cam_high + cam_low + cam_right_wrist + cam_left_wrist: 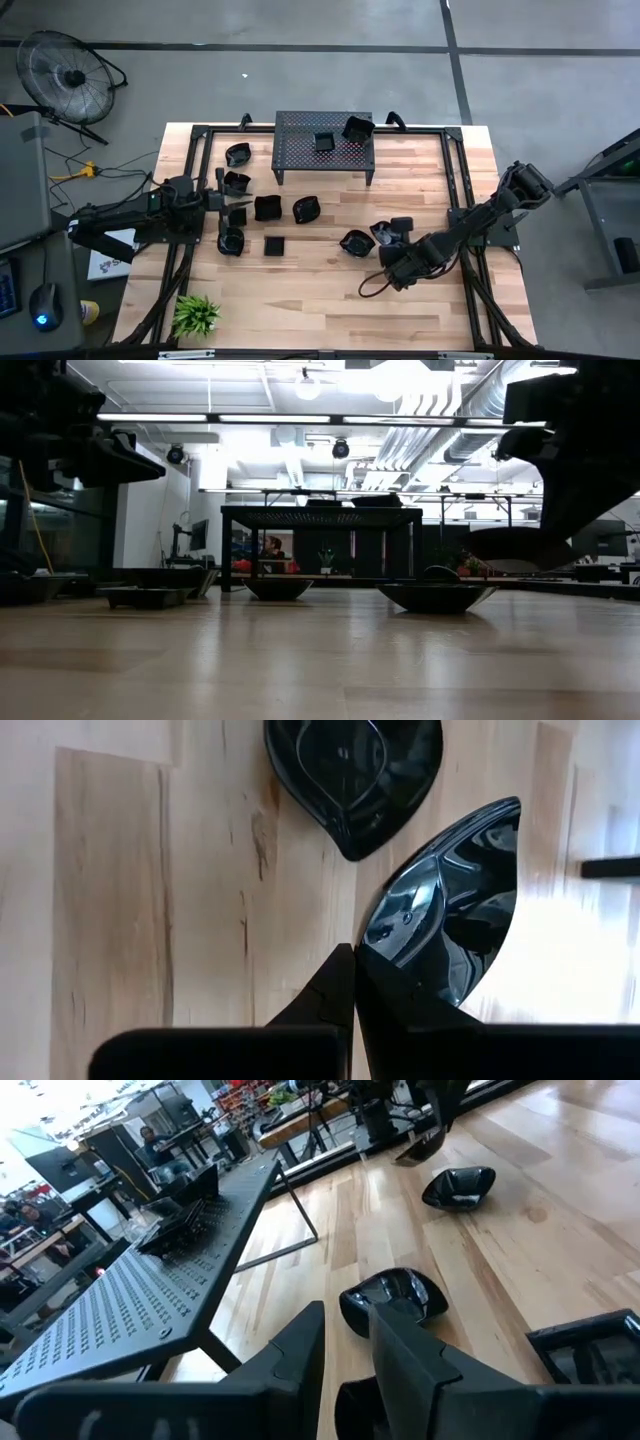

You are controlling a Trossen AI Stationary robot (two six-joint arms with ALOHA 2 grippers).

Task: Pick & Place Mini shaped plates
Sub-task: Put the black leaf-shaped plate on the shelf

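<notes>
High view: the left arm lies stretched across the left side of the wooden table (300, 290), its left claw (238, 207) among a cluster of mini shaped plates (268, 208); the right arm reaches in from the right edge, bent at the elbow, its right claw (385, 238) at the table's middle right, clenched on the rim of 1 glossy dish (384, 233), with a leaf-shaped plate (353, 242) just beside it. A black perforated metal stand (300, 135) at the table's far edge carries 2 further plates. A small green plant (196, 314) stands at the near left corner, and a floor fan (62, 75) sits on the grey concrete floor. Low view: shallow dark dishes rest on pale wood grain, the stand behind them, under strip lights and ceiling ducts. Left wrist view: the 2 dark fingers (290, 1355) of the left claw stand slightly parted, and whether they grip anything cannot be told; a lobed plate (395, 1298) lies just beyond them beside the stand's perforated top (130, 1295). Right wrist view: the right claw's fingers (330, 990) are pressed together at the edge of a tilted, mirror-glossy plate (460, 920) raised over the wood.
</notes>
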